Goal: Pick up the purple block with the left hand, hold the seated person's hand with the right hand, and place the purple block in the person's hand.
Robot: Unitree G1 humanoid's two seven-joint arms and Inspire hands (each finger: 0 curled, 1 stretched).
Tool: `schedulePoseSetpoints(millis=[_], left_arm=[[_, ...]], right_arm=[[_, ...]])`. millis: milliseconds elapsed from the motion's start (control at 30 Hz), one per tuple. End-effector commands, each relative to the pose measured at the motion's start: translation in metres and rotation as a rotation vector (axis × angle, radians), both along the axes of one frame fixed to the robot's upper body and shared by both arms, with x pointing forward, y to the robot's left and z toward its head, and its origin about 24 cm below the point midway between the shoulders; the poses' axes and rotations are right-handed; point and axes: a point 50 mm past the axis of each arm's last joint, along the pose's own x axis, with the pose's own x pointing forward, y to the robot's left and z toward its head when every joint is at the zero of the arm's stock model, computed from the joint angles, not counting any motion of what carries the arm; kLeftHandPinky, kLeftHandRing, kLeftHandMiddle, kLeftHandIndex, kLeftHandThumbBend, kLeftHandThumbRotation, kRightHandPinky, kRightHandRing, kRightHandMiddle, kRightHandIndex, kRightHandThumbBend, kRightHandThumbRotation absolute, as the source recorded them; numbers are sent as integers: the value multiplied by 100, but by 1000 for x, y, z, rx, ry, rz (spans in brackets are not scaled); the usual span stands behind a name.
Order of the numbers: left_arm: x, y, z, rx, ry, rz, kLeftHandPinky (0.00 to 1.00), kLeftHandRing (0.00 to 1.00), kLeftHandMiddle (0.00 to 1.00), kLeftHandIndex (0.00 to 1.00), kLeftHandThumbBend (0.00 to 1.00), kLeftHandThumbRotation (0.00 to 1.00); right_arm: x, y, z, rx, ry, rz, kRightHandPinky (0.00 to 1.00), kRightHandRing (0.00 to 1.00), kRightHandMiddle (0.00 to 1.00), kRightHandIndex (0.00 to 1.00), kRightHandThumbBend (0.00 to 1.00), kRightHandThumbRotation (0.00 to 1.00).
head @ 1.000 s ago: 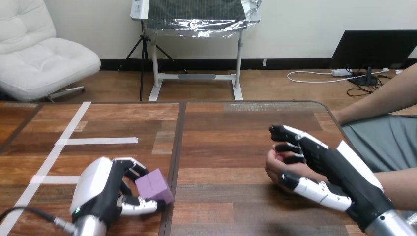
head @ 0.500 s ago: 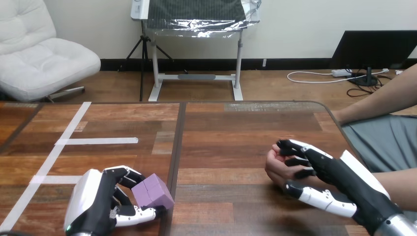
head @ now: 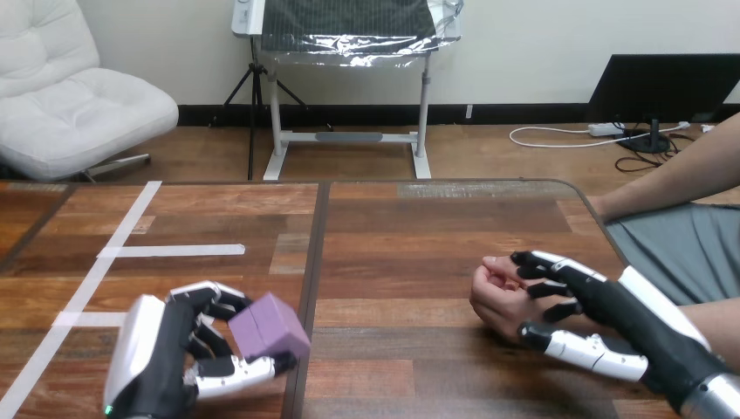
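The purple block [head: 266, 327] sits tilted in my left hand [head: 161, 358] at the lower left, just above the table. The fingers curl over its top and the thumb presses it from below. At the right, the person's hand [head: 499, 295] rests on the table [head: 410, 262], loosely cupped with the palm up. My right hand [head: 624, 319] comes in from the lower right and hovers open over it near the wrist. Its fingers [head: 550, 284] lie over the far side and its thumb [head: 567, 345] stands open on the near side.
White tape lines [head: 170, 250] cross the left part of the table. A dark seam [head: 312, 262] runs down its middle. The person's forearm [head: 672, 188] enters at the right edge, beyond the table's rounded far corner.
My left hand has risen with the block, tipping it up. My right hand has come down and slid right, staying open over the person's hand near the wrist.
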Motion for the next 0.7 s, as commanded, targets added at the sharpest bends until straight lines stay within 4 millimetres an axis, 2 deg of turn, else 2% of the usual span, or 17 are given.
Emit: schedulePoseSetpoints(millis=[0,667], left_arm=[[14,-6,83,-50,-424,-2,27,32,38,43,58,0],[13,-7,83,-84,-422,3,27,32,38,43,57,0]], right_arm=[[37,-12,69,-46,-350,-24,74,85,88,89,96,77],[36,-14,79,19,-434,-17,78,84,86,87,87,71]])
